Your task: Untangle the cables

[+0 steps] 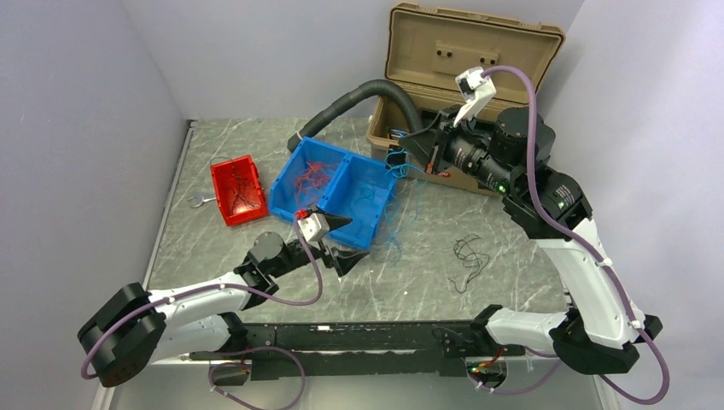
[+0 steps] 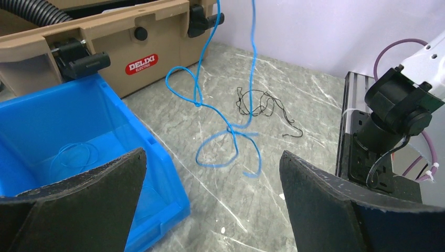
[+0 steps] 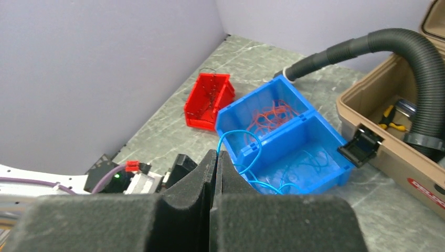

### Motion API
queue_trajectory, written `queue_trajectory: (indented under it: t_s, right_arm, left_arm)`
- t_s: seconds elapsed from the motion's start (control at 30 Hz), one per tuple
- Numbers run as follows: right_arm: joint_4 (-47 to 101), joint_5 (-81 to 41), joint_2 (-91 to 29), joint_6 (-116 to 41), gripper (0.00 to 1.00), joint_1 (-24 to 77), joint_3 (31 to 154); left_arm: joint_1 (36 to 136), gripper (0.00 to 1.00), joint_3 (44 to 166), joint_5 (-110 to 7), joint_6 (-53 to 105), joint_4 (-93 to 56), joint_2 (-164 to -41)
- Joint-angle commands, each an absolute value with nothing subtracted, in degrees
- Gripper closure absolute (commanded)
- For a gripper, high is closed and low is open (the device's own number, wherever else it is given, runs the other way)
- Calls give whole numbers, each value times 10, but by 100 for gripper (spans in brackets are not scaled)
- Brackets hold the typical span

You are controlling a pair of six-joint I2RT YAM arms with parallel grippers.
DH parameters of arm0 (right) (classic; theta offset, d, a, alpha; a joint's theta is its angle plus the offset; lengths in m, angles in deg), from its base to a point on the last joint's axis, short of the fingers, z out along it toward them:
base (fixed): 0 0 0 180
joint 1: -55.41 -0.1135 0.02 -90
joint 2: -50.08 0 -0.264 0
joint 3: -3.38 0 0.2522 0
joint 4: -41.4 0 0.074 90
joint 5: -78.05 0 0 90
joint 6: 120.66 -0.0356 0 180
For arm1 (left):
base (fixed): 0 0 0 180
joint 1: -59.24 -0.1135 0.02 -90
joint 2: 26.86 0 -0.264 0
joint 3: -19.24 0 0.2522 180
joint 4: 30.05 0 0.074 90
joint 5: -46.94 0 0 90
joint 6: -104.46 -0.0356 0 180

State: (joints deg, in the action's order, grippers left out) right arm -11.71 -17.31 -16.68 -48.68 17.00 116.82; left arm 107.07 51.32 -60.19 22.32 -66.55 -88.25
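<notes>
The right claw point(image 3: 215, 155) is pinched shut on a limp, light blue cable point(image 2: 198, 102) dangling mid-frame over the worktop point(image 2: 315, 105). The left claw point(image 2: 212, 154) gapes empty. The cable looks snag-prone and is best gripped beside its knot.

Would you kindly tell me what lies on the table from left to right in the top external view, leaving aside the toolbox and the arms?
wrench → red bin → blue bin → black cable
</notes>
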Motion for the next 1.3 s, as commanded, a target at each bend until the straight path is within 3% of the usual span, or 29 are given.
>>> queue_trajectory:
  t_s: [0.0, 0.23, 0.47, 0.63, 1.03, 1.1, 1.2, 1.23, 1.27]
  right_arm:
    - [-60, -217, -160, -511, 100, 168, 1180]
    - [-37, -263, -176, -536, 100, 168, 1202]
    - [-5, -306, -181, -561, 100, 167, 1199]
    - [-2, -315, -187, -565, 100, 168, 1215]
    - [16, -365, -191, -594, 100, 168, 1238]
    - [29, -380, -191, -606, 100, 167, 1236]
    - [34, -384, -193, -615, 100, 168, 1237]
    - [32, -376, -192, -612, 100, 168, 1239]
    - [27, -362, -190, -608, 100, 168, 1242]
  left_arm:
    - [1073, 1, 503, -619, 236, -749, -898]
    - [1073, 1, 514, -636, 249, -766, -930]
    - [1072, 9, 522, -598, 234, -731, -929]
    - [1073, 10, 526, -581, 227, -717, -929]
    - [1073, 32, 514, -614, 215, -765, -945]
    - [1073, 43, 527, -621, 214, -747, -951]
    - [1073, 76, 538, -663, 214, -745, -962]
    - [1074, 95, 545, -674, 213, -735, -964]
    - [1074, 100, 552, -675, 214, -719, -965]
